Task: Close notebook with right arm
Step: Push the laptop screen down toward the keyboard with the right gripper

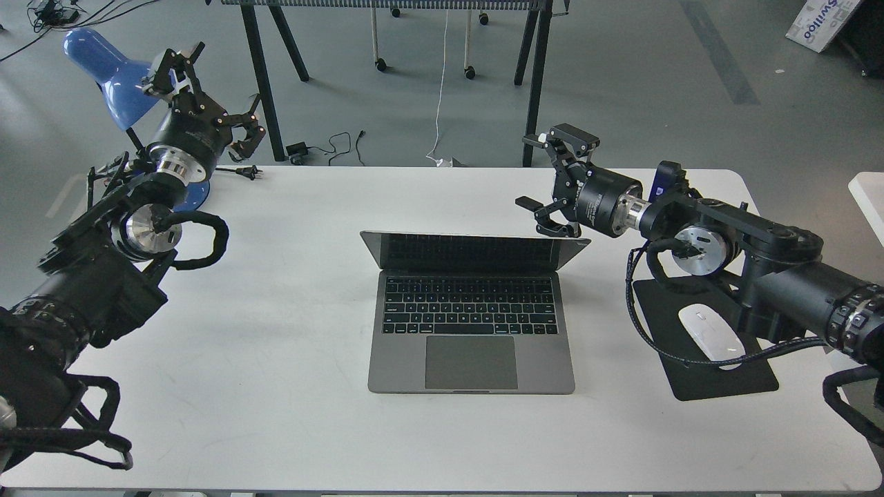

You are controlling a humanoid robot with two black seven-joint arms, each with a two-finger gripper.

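The grey notebook lies in the middle of the white table, keyboard and trackpad showing. Its lid stands about upright, with the black screen seen at a steep angle. My right gripper is open, its fingers spread, just above and behind the lid's top right corner; the lower finger is at the lid edge. The right arm reaches in from the right, with the blue block near its wrist. My left gripper is open and empty, raised at the far left.
A black mouse pad with a white mouse lies right of the notebook, under the right arm. A blue desk lamp stands at the table's back left corner. Black table legs and cables are on the floor behind.
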